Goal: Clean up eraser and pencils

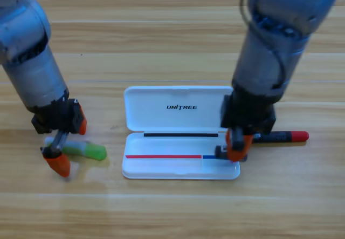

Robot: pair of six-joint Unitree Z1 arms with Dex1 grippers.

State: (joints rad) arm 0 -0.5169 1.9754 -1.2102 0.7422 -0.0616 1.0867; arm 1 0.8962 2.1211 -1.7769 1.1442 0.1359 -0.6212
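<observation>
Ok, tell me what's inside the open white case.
In the open white plastic case, black, red and blue strips show, and the right pincer is over a small dark block at the right end; beneath it is hidden.

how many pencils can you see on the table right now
2. The green pencil lies left of the white case, between the left gripper's open jaws. The red pencil lies right of the case, partly hidden behind the right gripper. None shows inside the case.

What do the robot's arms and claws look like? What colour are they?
Both arms are thick, round, grey tubes. The left arm has a dark band around a joint, and the right arm has black cables running down its side. Each ends in a black claw with two orange jaws: the left claw and the right claw.
</observation>
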